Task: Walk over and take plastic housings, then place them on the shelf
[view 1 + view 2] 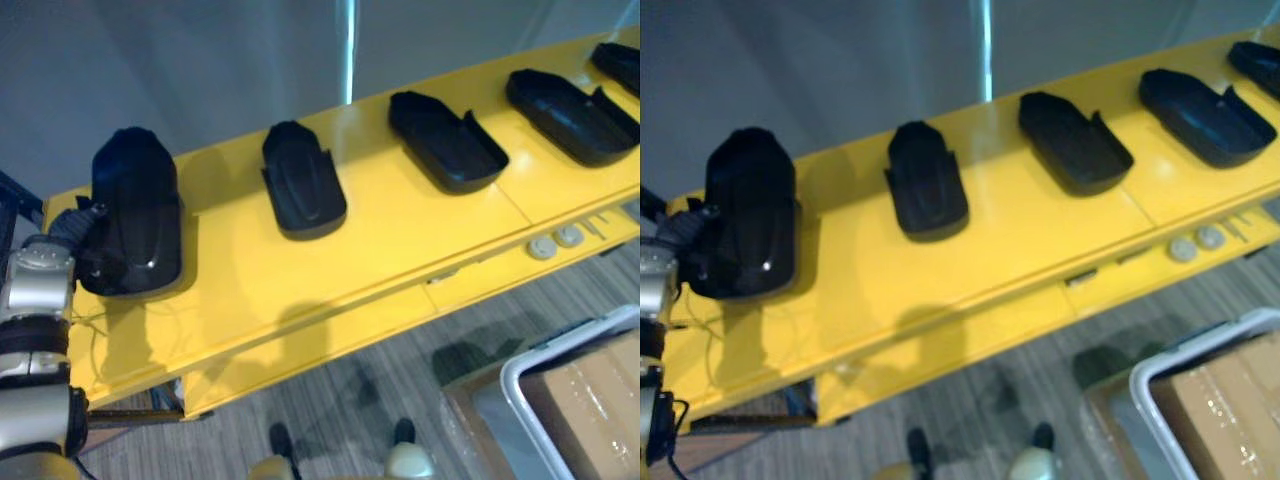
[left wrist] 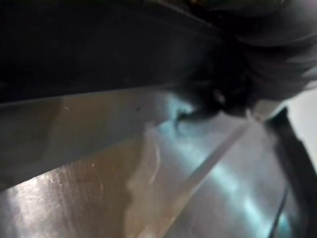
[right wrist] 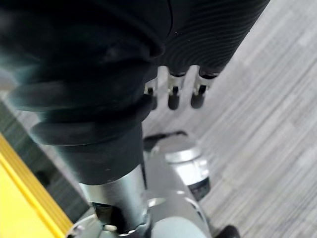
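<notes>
Several black plastic housings lie in a row on the yellow shelf (image 1: 400, 240). The leftmost housing (image 1: 135, 210) is the largest and lies hollow side up at the shelf's left end. My left hand (image 1: 72, 230) is against its left edge, and the housing hides how the hand holds it. In the left wrist view that housing (image 2: 99, 44) is a dark mass just above the shelf surface (image 2: 74, 193). Further right lie a second housing (image 1: 300, 180), a third (image 1: 445, 140) and a fourth (image 1: 570, 115). My right hand (image 3: 171, 94) hangs over the carpet, fingers relaxed and holding nothing.
A grey wall stands behind the shelf. Two small round white parts (image 1: 555, 242) sit on the shelf's lower front ledge at the right. A grey bin (image 1: 560, 355) with a cardboard box (image 1: 600, 400) inside stands on the carpet at the lower right.
</notes>
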